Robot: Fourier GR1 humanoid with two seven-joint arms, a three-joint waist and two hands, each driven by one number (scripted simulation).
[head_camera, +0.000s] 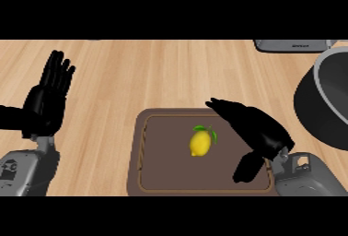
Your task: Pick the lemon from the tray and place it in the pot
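Near edge of light wooden tabletop (149, 73): brown rectangular tray with raised rim (144, 152) sits at centre-right of that edge. Small yellow lemon with green leaf (199, 143) lies about mid-tray, long axis running near-to-far, leaf at far end. Right hand (262, 131), black on grey forearm, is over tray's right side, just beside lemon, apart from it; fingers held close together toward tray's far edge, thumb hanging toward near edge, holding nothing. Left hand (44, 103) rests open, fingers up, at tabletop's left edge. Farther: dark grey round metal pot (319, 101) at right edge, partly cut off. Grey flat object (292, 45) at far right corner, can't tell what.

Handling, judged: lemon light, stiff, rind smooth and rounded so may roll or slip; best taken across its wide middle, thumb opposite fingers, avoiding leaf. Not yet grasped; pot near, short carry right.
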